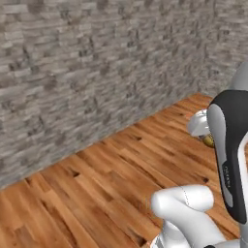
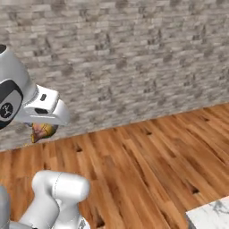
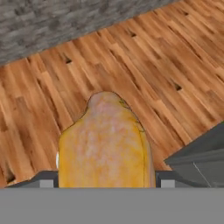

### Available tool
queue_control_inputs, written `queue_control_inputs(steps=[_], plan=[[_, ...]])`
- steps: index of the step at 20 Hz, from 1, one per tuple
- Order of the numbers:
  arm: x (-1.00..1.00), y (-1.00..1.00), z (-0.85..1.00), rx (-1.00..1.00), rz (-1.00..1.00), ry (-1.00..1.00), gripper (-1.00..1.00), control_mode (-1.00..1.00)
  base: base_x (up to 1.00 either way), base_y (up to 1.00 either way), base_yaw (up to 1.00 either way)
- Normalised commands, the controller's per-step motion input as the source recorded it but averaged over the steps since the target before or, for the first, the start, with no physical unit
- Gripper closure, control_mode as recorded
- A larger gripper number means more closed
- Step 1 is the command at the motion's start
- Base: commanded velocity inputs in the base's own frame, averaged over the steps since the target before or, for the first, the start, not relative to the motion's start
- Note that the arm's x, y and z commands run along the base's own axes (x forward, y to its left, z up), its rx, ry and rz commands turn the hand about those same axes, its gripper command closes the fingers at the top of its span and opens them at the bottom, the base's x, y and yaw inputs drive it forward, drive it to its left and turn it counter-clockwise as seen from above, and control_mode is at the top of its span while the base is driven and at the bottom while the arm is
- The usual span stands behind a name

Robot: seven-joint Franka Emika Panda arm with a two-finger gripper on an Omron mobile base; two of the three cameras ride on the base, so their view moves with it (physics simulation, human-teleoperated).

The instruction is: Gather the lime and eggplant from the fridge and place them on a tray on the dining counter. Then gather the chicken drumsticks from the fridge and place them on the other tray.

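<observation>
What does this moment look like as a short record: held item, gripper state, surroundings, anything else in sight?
held item: chicken drumstick, golden-brown, between the gripper's fingers
gripper: closed on the drumstick, carried in the air above the floor
surroundings: wood plank floor and grey stone wall
also in sight: marble counter corner at the lower right of the right base view
trays: cannot tell

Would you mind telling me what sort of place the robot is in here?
Probably an indoor room of a home, perhaps a kitchen: a grey stone-brick wall, a wood-plank floor, and a marble counter corner. The gripper holds a chicken drumstick.
</observation>
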Motion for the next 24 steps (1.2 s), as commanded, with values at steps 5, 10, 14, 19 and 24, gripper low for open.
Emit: queue_control_inputs(steps=[5,10,14,19,24], plan=[[0.00,0.00,0.00,0.00,0.00,0.00,1.00,1.00,0.33,0.26,-0.80],[0.00,0.00,0.00,0.00,0.00,0.00,1.00,1.00,0.28,0.30,-0.83],[0.00,0.00,0.00,0.00,0.00,0.00,1.00,1.00,0.41,0.42,-0.80],[0.00,0.00,0.00,0.00,0.00,0.00,1.00,1.00,0.87,0.75,-0.51],[0.00,0.00,0.00,0.00,0.00,0.00,1.00,1.00,0.65,0.97,-0.34]])
